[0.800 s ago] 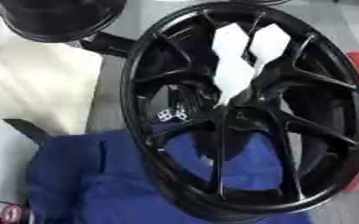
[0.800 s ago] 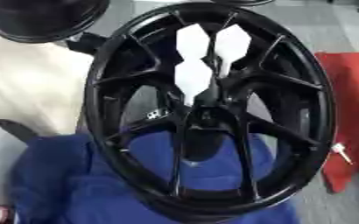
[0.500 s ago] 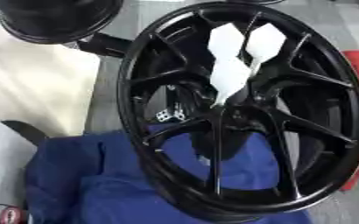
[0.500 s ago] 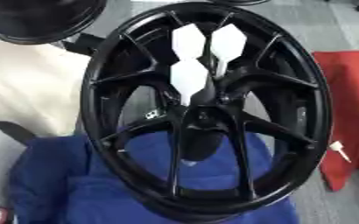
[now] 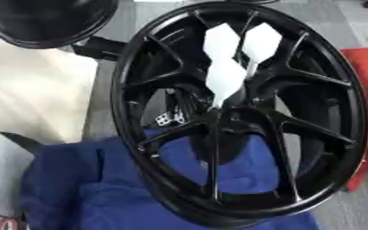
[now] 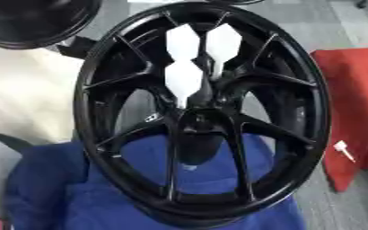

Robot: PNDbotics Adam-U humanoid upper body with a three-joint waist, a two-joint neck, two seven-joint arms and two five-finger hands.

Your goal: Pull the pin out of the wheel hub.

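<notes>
White-headed pins [image 5: 225, 77] in hub [image 5: 233, 117] (black wheel)

Glossy black wheel hub [image 6: 218, 188], white pins [image 5: 225, 78], blue cloth [image 6: 69, 197].

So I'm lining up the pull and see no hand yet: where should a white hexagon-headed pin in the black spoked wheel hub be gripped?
Probably at the narrow shaft just below one white pin's hexagonal head, coming from the wheel's open face. The tip sits in the black spoked wheel hub while the head sticks out, so that end is free.

Workshop — black wheel hub [image 6: 199, 112], second wheel [image 5: 50, 20], grey floor [image 6: 352, 27]
</notes>
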